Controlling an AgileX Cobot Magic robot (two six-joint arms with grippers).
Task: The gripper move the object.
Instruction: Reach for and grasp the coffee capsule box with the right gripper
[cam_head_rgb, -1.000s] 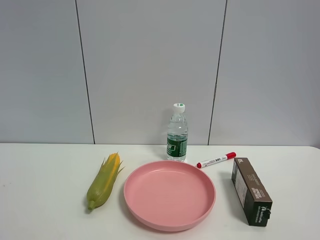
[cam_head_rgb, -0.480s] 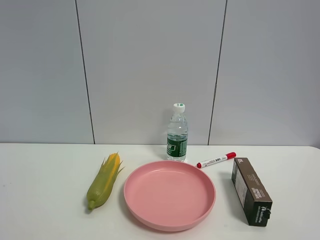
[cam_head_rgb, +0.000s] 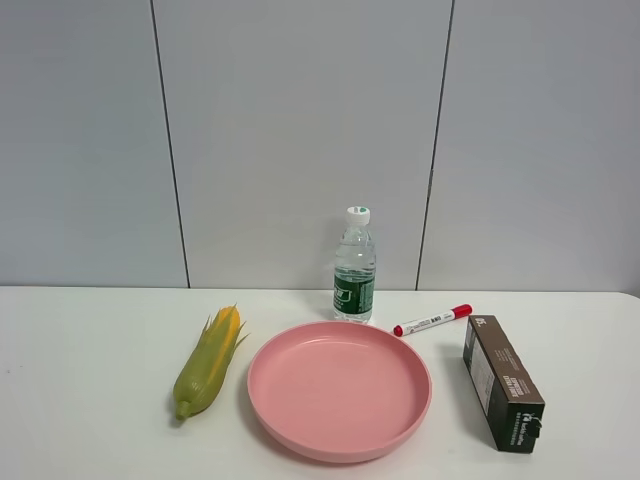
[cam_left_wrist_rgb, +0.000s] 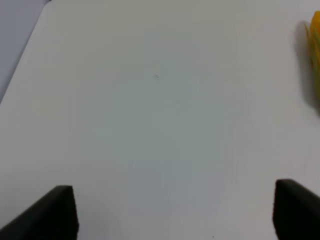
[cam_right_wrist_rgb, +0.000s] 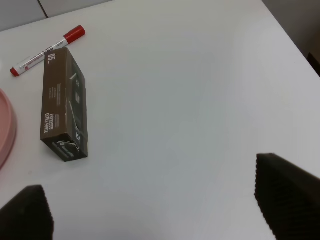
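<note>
Long dark brown carton, white "05" and "ESPRESSO EXTRA FORTE" along it, lying flat just right of the pink plate, not touching. Both empty: right gripper spread wide, left gripper wide too. Nothing has shifted since a second ago.

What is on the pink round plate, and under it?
Nothing lies on the pink round plate; its inside is bare. It rests on the white table; the patch beneath is hidden.
</note>
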